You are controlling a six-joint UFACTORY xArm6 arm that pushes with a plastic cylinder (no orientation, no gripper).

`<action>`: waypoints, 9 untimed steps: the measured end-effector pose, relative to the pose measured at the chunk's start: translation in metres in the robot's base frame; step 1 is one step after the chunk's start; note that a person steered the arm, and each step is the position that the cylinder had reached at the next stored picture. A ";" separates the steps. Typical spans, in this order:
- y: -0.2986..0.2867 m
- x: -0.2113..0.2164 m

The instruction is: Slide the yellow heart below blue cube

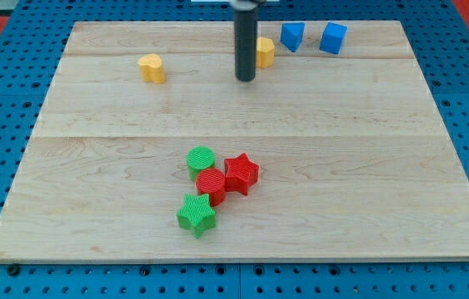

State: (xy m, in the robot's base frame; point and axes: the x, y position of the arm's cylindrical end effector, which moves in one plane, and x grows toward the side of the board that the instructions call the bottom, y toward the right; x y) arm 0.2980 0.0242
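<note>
A yellow heart [152,68] lies at the view's upper left on the wooden board [93,166]. A blue cube [333,38] sits at the view's top right, with a blue block [292,36] just left of it. A second yellow block [265,52] lies left of the blue block, partly hidden behind my rod. My tip [245,79] rests on the board just left of and below that yellow block, well to the right of the yellow heart.
A cluster lies in the lower middle: a green round block [201,159], a red round block [211,183], a red star [241,173] and a green star [197,214]. The board lies on blue pegboard.
</note>
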 end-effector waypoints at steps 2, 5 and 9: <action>0.012 0.000; 0.006 0.066; -0.204 -0.013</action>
State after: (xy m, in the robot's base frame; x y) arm 0.2852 -0.1799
